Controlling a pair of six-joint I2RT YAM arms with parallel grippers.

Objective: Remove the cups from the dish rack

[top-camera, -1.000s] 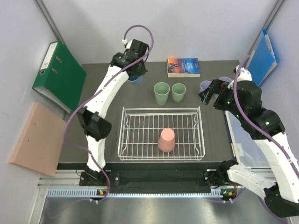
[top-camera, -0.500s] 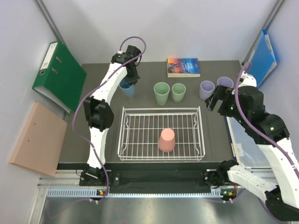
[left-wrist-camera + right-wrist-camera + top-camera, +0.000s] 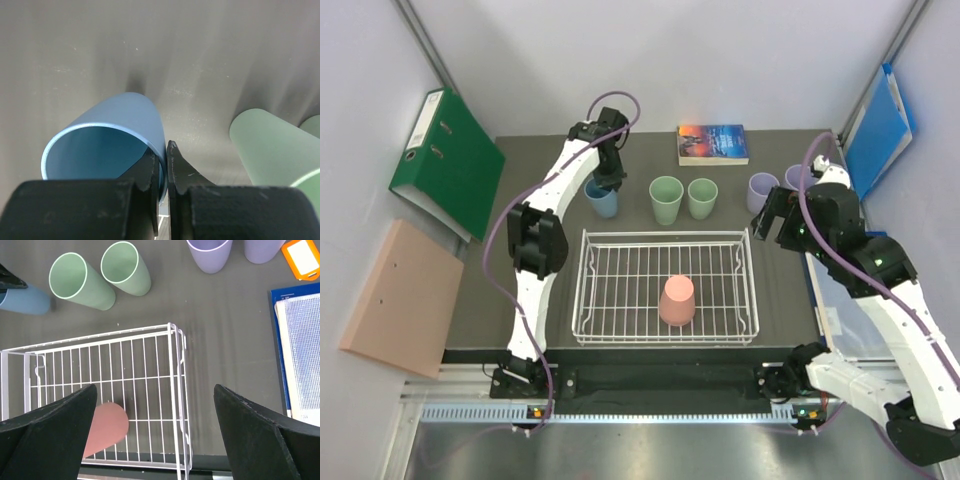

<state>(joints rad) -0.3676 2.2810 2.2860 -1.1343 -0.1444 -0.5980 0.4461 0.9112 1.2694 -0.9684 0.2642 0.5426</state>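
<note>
The white wire dish rack (image 3: 588, 290) holds one salmon pink cup (image 3: 677, 300), upside down. My left gripper (image 3: 608, 184) is shut on the rim of a light blue cup (image 3: 601, 203), which stands upright left of two green cups (image 3: 666, 199) (image 3: 702, 197). In the left wrist view one finger is inside the blue cup (image 3: 115, 125) and the other outside. Two lavender cups (image 3: 762, 190) (image 3: 262, 250) stand at the right. My right gripper (image 3: 154, 387) hangs open over the rack's right edge (image 3: 176, 365), with nothing between its fingers.
A book (image 3: 713, 144) lies at the back of the mat. A green binder (image 3: 448, 160) leans at the left, a blue folder (image 3: 878, 125) at the right. An orange tag (image 3: 302, 257) and a blue-edged pad (image 3: 300, 350) lie right of the rack.
My left gripper has carried the blue cup down beside the green cups. My right gripper, still open, has drawn slightly back from the lavender cups toward the rack's right edge.
</note>
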